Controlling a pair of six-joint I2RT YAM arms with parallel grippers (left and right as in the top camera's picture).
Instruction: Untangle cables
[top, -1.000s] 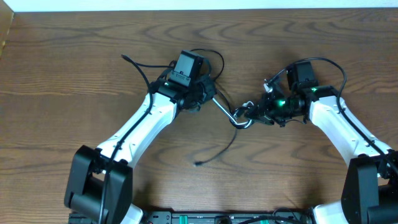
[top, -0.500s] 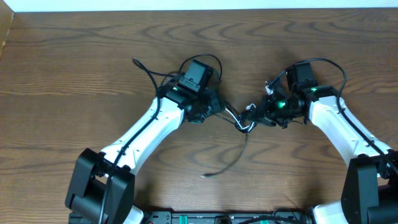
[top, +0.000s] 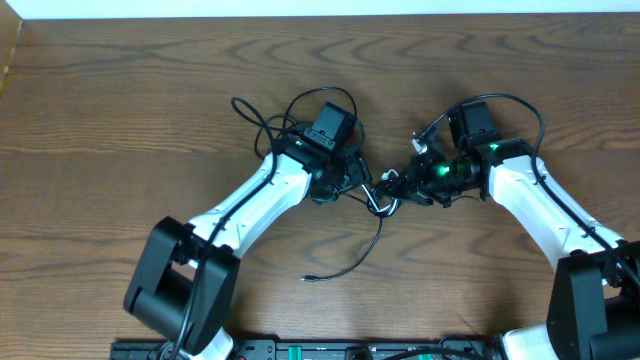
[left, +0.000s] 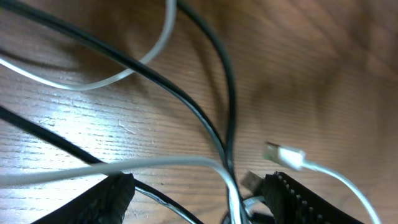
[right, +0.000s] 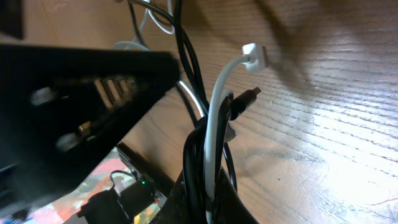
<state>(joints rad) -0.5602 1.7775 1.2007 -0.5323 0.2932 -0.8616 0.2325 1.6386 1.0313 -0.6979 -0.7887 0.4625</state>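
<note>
The cables (top: 380, 203), several black and one white, are knotted together between my two grippers at mid-table. My left gripper (top: 358, 185) is open; in the left wrist view its fingers (left: 106, 200) stand wide apart with white and black cables (left: 221, 143) running loose between them. A white plug (left: 286, 155) sticks up clear of the wood just ahead. My right gripper (top: 402, 186) is shut on the bundle of cables (right: 208, 155). From that bundle the white plug (right: 255, 59) and a black plug (right: 249, 96) stick up. One black tail (top: 345, 268) trails toward the front edge.
A black cable loop (top: 255, 115) lies on the table behind the left arm. The left arm's dark body (right: 81, 93) fills the left of the right wrist view, close to the bundle. The wooden table (top: 120, 120) extends bare to the left and back.
My left gripper has opened and let go of the cable. It has moved right, closer to the right gripper. The loose black tail and the rear loop shifted with it.
</note>
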